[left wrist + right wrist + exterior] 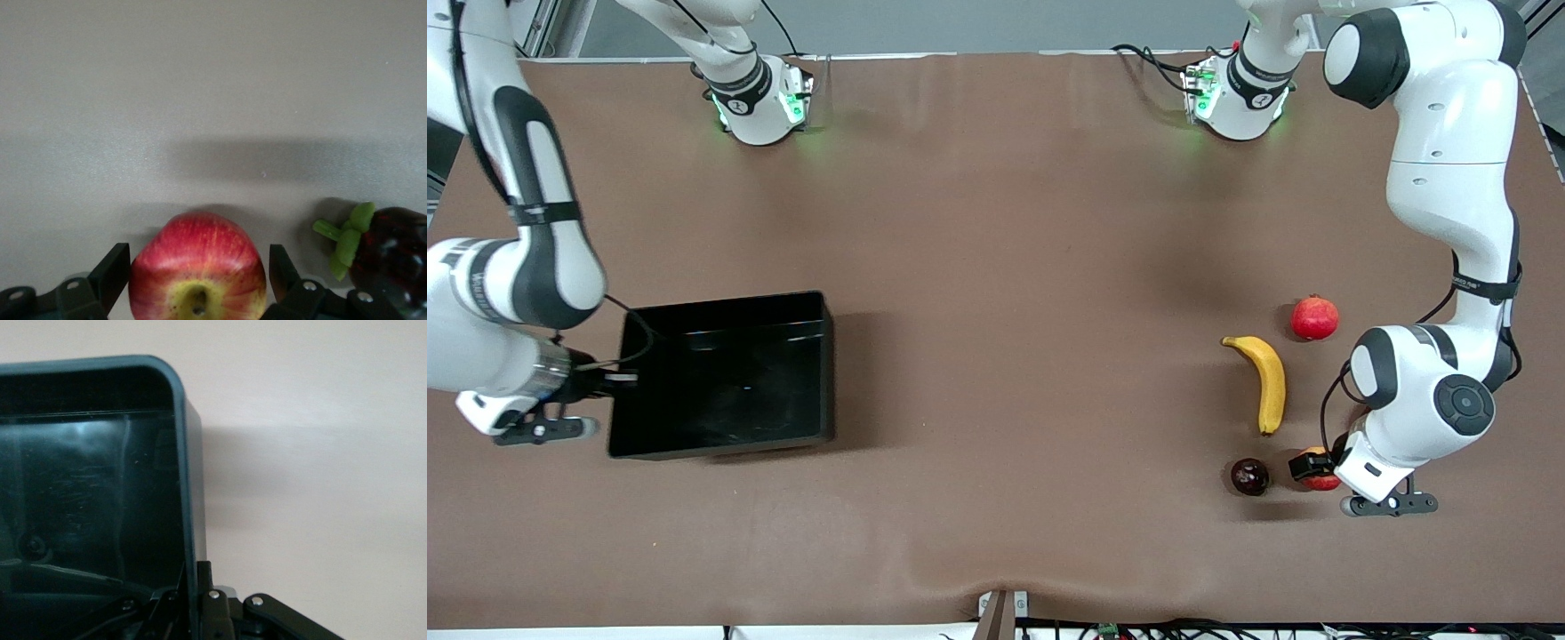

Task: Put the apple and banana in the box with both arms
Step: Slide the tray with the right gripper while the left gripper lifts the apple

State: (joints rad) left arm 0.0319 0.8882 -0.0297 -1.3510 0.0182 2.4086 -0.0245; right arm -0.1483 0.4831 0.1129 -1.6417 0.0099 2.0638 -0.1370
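Observation:
The apple (1323, 482) lies on the table near the left arm's end, nearer the front camera than the banana (1268, 382). My left gripper (1314, 467) is low around the apple (197, 267), open, one finger on each side with slim gaps (197, 257). The black box (720, 444) stands toward the right arm's end, with nothing in it. My right gripper (618, 378) is shut on the box's side wall (188, 487), one finger inside and one outside (193, 570).
A uniformly red round fruit with a crown (1315, 317) lies beside the banana's farther tip. A dark purple fruit with green leaves (1250, 476) lies close beside the apple; it also shows in the left wrist view (390, 257).

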